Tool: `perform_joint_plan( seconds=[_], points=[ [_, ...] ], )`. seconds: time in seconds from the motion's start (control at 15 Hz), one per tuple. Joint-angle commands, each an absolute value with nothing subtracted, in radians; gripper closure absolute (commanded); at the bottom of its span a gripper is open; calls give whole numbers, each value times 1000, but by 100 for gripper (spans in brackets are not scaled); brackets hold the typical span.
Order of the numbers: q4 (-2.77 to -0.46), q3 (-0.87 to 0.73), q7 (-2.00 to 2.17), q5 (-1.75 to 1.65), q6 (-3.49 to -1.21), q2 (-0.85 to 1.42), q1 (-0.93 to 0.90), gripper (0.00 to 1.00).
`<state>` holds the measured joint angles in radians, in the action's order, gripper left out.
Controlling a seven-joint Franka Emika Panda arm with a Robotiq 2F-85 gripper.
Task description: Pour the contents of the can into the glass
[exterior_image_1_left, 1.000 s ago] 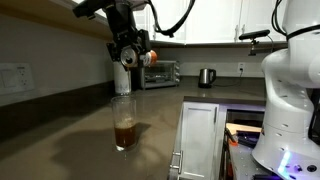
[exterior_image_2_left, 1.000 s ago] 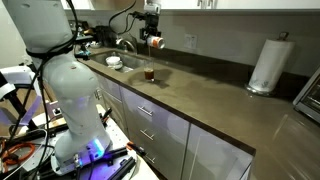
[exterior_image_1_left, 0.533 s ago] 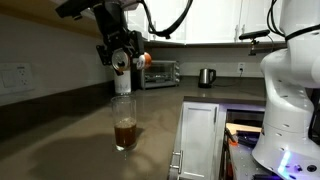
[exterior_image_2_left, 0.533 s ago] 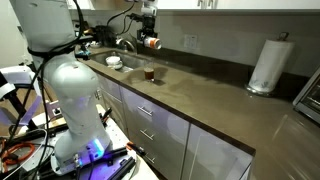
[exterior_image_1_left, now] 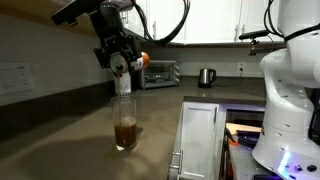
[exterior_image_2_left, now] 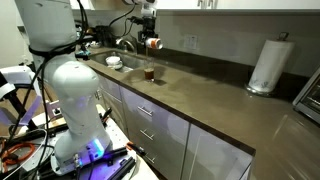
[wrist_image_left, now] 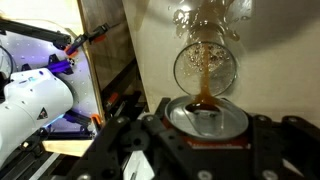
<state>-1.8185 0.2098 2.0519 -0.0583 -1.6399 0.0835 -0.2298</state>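
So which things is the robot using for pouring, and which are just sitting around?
Using: can, glass, cola, gripper.
Just sitting: kettle, toaster oven, paper towel roll.

1. Your counter [exterior_image_1_left: 90, 135] is a smooth, dark brown slab.
2. The glass [exterior_image_1_left: 124, 122] stands upright on it, with dark liquid [exterior_image_1_left: 125, 135] in its lower part.
3. From the glass, the toaster oven [exterior_image_1_left: 160, 73] sits at 1 o'clock and the kettle [exterior_image_1_left: 206, 77] at 2 o'clock. Both are well apart from it, by the back wall.
4. In an exterior view, the paper towel roll [exterior_image_2_left: 266, 66] stands upright at 3 o'clock from the glass, well apart.
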Motion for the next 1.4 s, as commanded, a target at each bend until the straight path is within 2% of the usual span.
perform_joint_plan(
  seconds=[0.0,1.33],
  points=[
    [-1795,204,2081,-90,-1601,92,-238,74],
    [-1770,209,2131,-183,-1523,120,-252,74]
  ],
)
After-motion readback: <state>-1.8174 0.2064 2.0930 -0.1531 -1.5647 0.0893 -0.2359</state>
